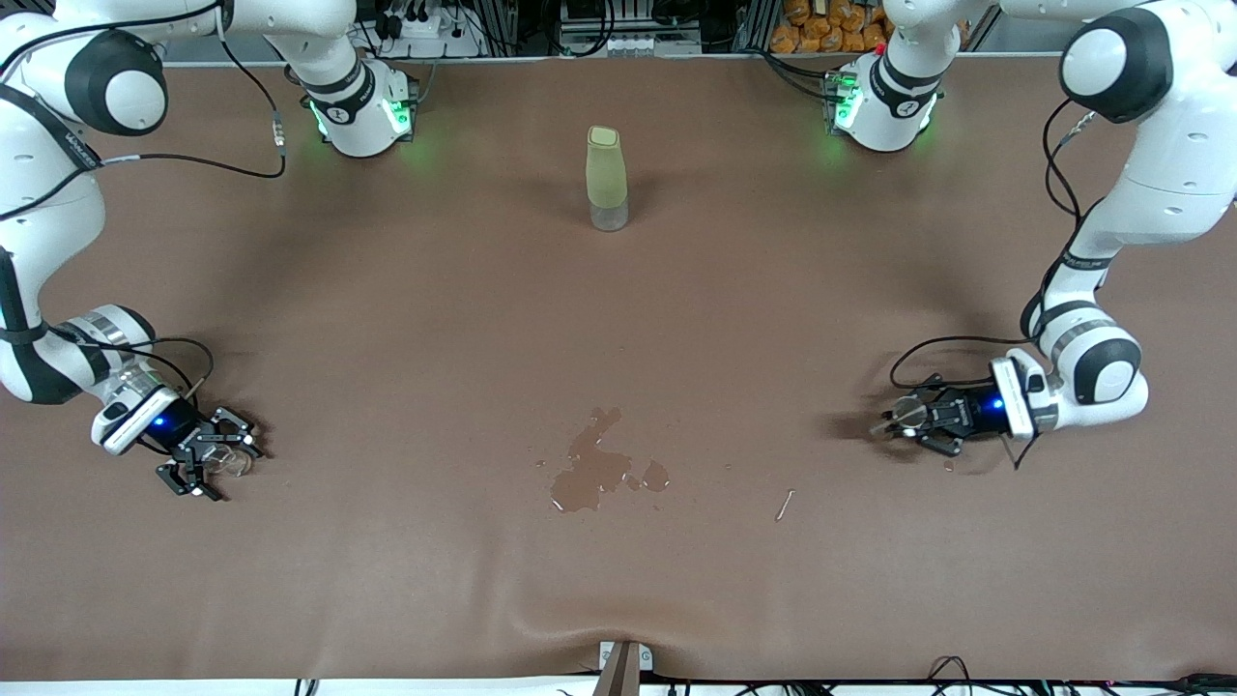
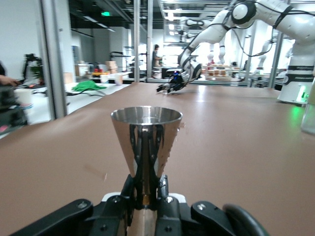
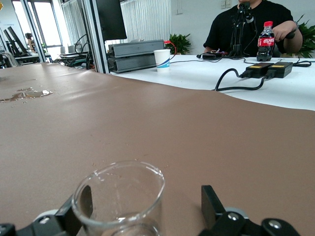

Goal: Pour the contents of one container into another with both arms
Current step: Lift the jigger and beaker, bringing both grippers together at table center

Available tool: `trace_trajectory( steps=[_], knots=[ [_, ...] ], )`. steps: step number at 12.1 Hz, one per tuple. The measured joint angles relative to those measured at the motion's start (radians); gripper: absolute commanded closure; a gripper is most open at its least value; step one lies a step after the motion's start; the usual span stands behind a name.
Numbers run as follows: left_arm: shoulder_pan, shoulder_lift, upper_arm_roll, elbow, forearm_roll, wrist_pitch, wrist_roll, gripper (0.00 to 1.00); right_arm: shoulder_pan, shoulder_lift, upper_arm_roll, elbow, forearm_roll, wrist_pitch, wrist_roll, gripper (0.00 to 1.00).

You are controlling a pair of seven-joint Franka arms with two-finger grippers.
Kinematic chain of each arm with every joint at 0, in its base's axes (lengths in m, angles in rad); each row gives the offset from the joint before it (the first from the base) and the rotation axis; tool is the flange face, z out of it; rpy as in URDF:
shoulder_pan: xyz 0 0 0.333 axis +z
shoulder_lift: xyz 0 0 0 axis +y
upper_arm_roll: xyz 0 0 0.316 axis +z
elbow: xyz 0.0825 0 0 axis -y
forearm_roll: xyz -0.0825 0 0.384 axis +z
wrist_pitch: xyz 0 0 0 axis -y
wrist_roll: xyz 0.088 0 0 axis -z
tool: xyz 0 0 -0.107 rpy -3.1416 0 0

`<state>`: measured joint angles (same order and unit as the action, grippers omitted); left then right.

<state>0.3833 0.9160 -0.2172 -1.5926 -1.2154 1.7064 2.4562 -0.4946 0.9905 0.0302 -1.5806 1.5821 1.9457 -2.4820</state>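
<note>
My left gripper point(image 1: 904, 421) is held low over the table near the left arm's end, shut on the narrow foot of an upright steel cone cup point(image 1: 909, 410). In the left wrist view the cup point(image 2: 146, 132) flares up from between the fingers point(image 2: 165, 189). Near the right arm's end, my right gripper point(image 1: 232, 468) stands open around a clear glass beaker point(image 1: 235, 461). In the right wrist view the beaker point(image 3: 120, 196) stands close to one finger point(image 3: 83, 202), with a gap to the other. The beaker looks empty.
A pale green bottle point(image 1: 607, 179) with a clear base stands mid-table, near the arms' bases. A puddle point(image 1: 591, 471) lies on the brown table cover point(image 1: 406, 319), nearer the front camera, with a small streak of liquid beside it.
</note>
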Motion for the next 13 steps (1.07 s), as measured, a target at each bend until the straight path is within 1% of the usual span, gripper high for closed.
trace_trajectory(
  steps=[1, 3, 5, 8, 9, 11, 13],
  knots=[
    [-0.052, -0.013, -0.001, 0.03, -0.018, 0.011, -0.04, 1.0, 0.003, 0.004, 0.0, 0.001, 0.007, 0.0, -0.003, 1.0],
    [-0.155, -0.029, -0.001, 0.07, -0.103, 0.071, -0.088, 1.0, 0.005, 0.007, 0.0, 0.003, 0.009, 0.0, -0.004, 1.0],
    [-0.267, -0.03, -0.002, 0.086, -0.218, 0.139, -0.091, 1.0, 0.006, 0.008, 0.0, 0.007, 0.01, 0.0, -0.004, 1.0],
    [-0.441, -0.03, -0.001, 0.122, -0.413, 0.332, -0.094, 1.0, 0.009, 0.009, 0.001, 0.016, 0.01, -0.014, -0.004, 1.0],
    [-0.491, -0.03, -0.001, 0.14, -0.46, 0.395, -0.106, 1.0, 0.018, 0.009, 0.002, 0.03, 0.011, -0.034, -0.004, 1.0],
    [-0.578, -0.03, -0.001, 0.184, -0.536, 0.518, -0.147, 1.0, 0.067, 0.005, 0.009, 0.068, 0.013, -0.053, -0.004, 1.0],
    [-0.654, -0.03, 0.001, 0.23, -0.586, 0.638, -0.194, 1.0, 0.151, -0.005, 0.013, 0.102, 0.037, -0.051, 0.001, 1.0]
  ],
)
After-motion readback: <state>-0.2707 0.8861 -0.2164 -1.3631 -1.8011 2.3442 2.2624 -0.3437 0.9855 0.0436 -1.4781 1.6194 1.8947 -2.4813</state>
